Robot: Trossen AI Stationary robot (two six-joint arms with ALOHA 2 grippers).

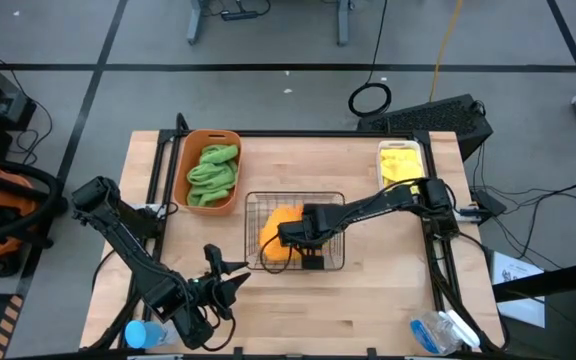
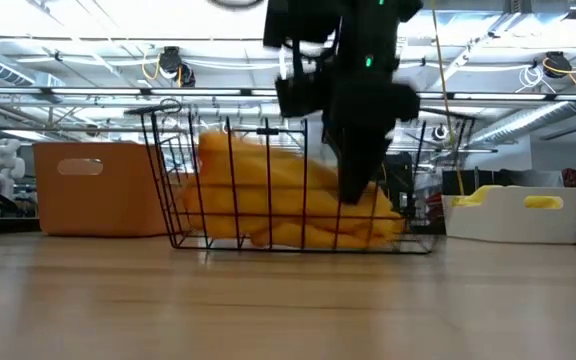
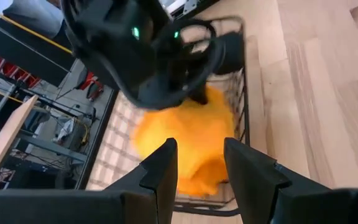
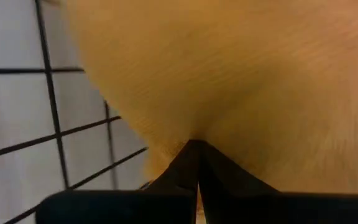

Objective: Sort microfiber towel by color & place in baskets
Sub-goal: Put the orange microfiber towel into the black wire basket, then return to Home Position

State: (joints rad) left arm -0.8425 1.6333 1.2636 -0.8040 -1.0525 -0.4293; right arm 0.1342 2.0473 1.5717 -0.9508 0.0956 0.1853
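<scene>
A: Where does the sorting stand?

B: The table (image 1: 368,300) carries three baskets. The orange tub (image 1: 211,142) already holds green cloth, the white bin (image 1: 404,150) yellow. The right gripper (image 1: 286,236) reaches into the black wire basket (image 1: 334,262), fingers pinched tight on the orange towel (image 1: 276,246) directly beneath it.

A: How should the drop go?

B: Probably lower until the cloth settles inside the mesh walls, then part the fingers and lift straight up so no fold snags a wire.

A: The arm's pose?

B: Stretched long from the table's right edge, wrist bent down into the basket. The left gripper (image 1: 230,286) waits at the near edge, fingers spread, aimed at that basket.
</scene>
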